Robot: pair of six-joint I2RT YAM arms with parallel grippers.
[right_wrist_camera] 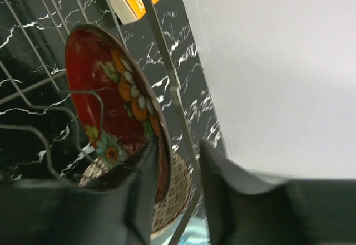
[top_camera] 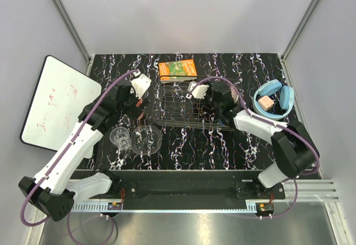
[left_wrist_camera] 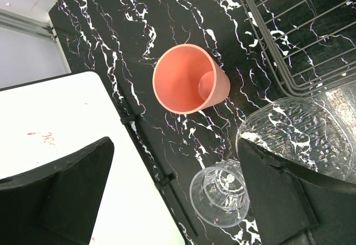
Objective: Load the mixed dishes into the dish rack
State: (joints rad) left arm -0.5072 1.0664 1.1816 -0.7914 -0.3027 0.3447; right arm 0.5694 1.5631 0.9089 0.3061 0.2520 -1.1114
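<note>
The wire dish rack (top_camera: 179,104) stands mid-table. My right gripper (top_camera: 203,97) is at its right end. In the right wrist view its jaws (right_wrist_camera: 179,170) are open, astride the rim of the red floral plate (right_wrist_camera: 103,89), which stands on edge in the rack (right_wrist_camera: 161,50). One finger touches the plate's face. The brownish patterned bowl (right_wrist_camera: 181,192) sits behind the plate. My left gripper (top_camera: 140,101) is open and empty (left_wrist_camera: 172,200), above the salmon-pink cup (left_wrist_camera: 186,81), the clear drinking glass (left_wrist_camera: 219,195) and the clear glass bowl (left_wrist_camera: 300,133). The blue patterned bowl is not clearly seen.
The glass (top_camera: 119,137) and the glass bowl (top_camera: 148,138) stand left of the rack near the front. An orange-green carton (top_camera: 178,68) lies behind the rack. Blue headphones (top_camera: 273,100) lie at the right. A whiteboard (top_camera: 58,103) lies off the table's left edge.
</note>
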